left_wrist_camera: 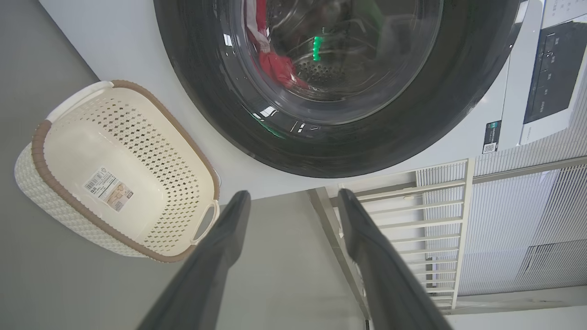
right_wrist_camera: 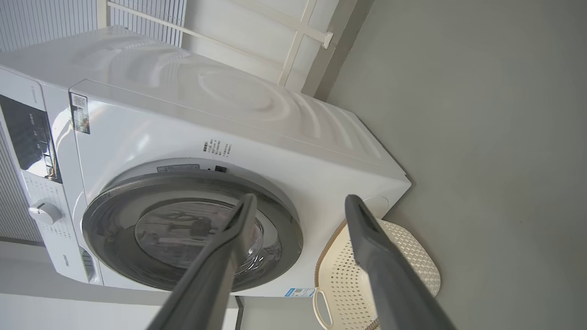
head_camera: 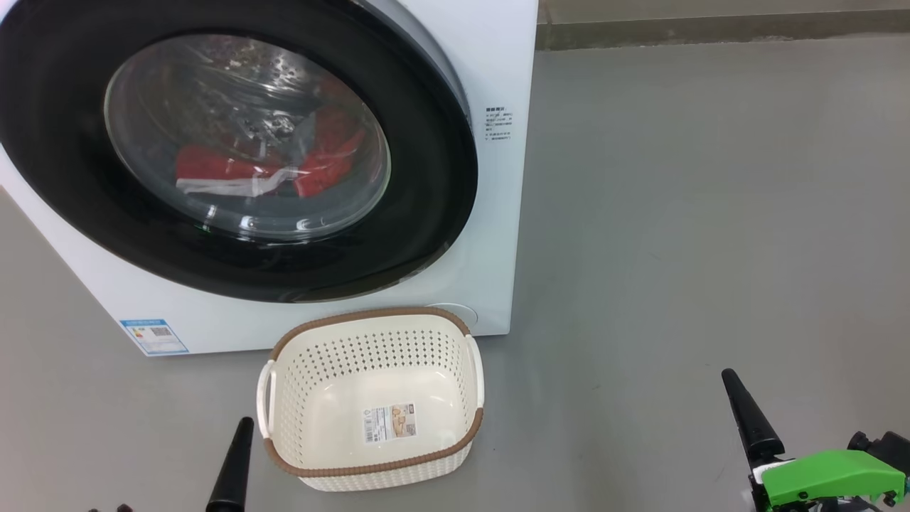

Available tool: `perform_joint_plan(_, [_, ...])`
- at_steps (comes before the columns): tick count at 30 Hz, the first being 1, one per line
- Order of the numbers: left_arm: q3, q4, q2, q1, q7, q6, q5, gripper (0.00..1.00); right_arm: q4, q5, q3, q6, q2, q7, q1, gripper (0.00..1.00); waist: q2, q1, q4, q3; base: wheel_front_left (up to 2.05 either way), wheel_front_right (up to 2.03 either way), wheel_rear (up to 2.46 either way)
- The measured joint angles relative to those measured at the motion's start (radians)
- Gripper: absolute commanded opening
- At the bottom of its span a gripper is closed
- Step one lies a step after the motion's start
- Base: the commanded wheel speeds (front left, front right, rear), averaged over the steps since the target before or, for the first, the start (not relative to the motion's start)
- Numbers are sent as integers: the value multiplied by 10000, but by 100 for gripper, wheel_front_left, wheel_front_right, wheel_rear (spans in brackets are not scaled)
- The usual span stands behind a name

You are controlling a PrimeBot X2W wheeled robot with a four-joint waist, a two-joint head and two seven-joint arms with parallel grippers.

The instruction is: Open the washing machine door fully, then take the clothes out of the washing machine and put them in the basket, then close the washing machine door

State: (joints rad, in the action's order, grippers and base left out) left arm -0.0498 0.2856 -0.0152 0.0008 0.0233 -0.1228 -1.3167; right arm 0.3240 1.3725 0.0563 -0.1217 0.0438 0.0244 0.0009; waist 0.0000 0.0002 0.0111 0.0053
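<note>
Left claw (left_wrist_camera: 291, 197) and right claw (right_wrist_camera: 298, 199) wide, empty; we'd best hook the shut washing machine door (head_camera: 234, 149) by its rim and swing it fully.

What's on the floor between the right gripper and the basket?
Nothing: the head view shows bare grey floor between the right gripper and the basket.

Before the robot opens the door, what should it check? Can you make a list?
1. Washing machine door shut, nothing blocking it: ok.
2. Door unlocked: cannot tell.
3. Clothes visible inside, behind the door: ok.
4. Basket upright, empty, just below the door: ok.
5. Left pincer open and empty: ok.
6. Right pincer open and empty: ok.
</note>
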Motion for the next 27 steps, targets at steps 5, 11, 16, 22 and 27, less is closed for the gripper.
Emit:
perform_joint_plan(5, [-6,-221,0,0,-119,0,786,100,-35,-623,-21,0,8,-167,23,100,0,0,19,5,0,0,0])
perform_joint_plan(11, [-15,-445,-4,16,-307,0,1664,100,-86,-1371,-69,0,113,-345,67,100,0,0,46,7,0,0,0])
perform_joint_plan(16, [33,-522,-15,26,-441,2,2153,100,-92,-1893,-163,0,144,-462,184,100,0,0,62,1,0,0,0])
perform_joint_plan(22, [94,-629,-21,54,-617,2,2807,100,-130,-2587,-337,0,186,-635,184,100,0,0,77,12,0,0,0])
perform_joint_plan(27, [140,-721,-25,63,-780,6,3570,100,-155,-3078,-391,0,244,-779,184,100,0,0,74,26,0,0,0])
